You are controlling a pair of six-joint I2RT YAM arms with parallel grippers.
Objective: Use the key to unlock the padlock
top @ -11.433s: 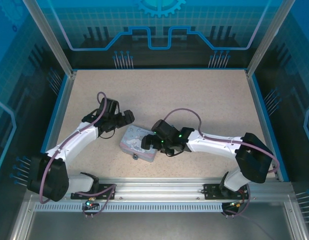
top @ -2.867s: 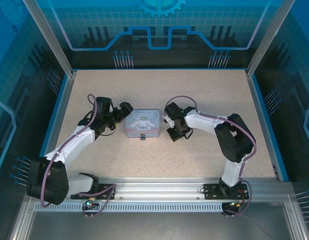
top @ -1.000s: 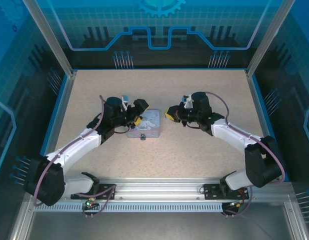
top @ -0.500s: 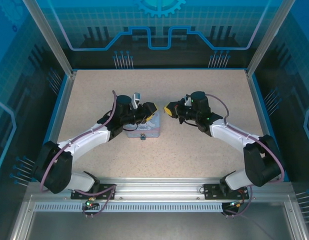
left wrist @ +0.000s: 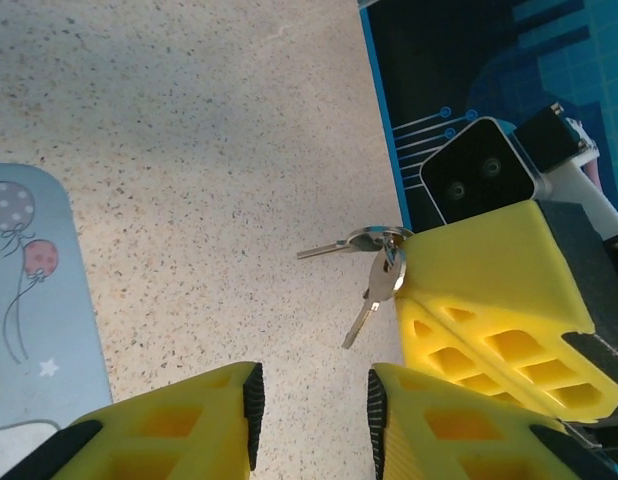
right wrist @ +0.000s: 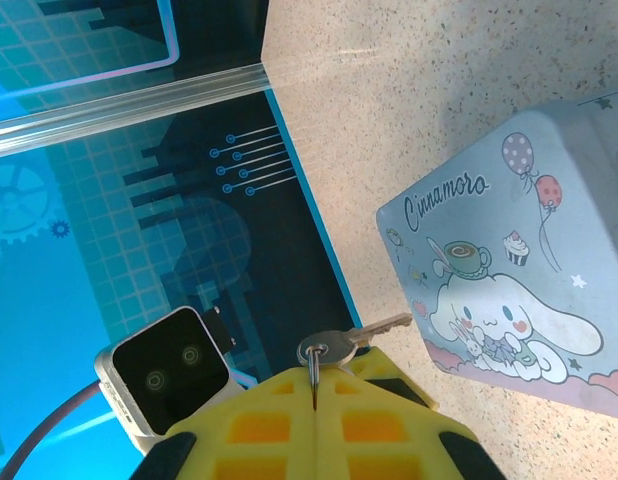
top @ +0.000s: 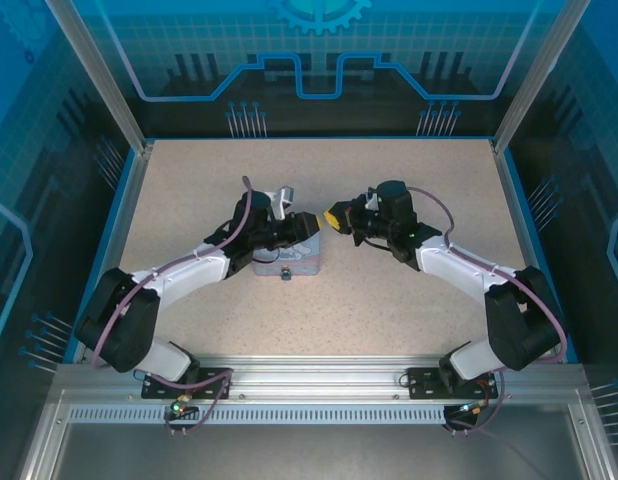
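Observation:
The key (left wrist: 376, 288) hangs with a second key from a small ring at the tip of my right gripper (right wrist: 314, 385), which is shut on the bunch; the key (right wrist: 354, 340) points toward the tin. My left gripper (left wrist: 311, 410) is open, its pads just below the dangling key's tip, with nothing between them. From above, the left gripper (top: 304, 226) hovers over the tin's far right corner, facing the right gripper (top: 335, 218) a short way off. The padlock (top: 285, 273) is a tiny dark piece on the tin's near edge.
The pastel tin (top: 289, 255) with a white cartoon figure lies mid-table under the left gripper; its lid (right wrist: 519, 300) fills the right of the right wrist view. Blue walls ring the speckled table (top: 409, 300). Bare surface lies to the right and near side.
My left arm has swung right over the tin toward the right gripper and its jaws have narrowed. The right gripper rose and moved toward the far side, and has closed on the keys.

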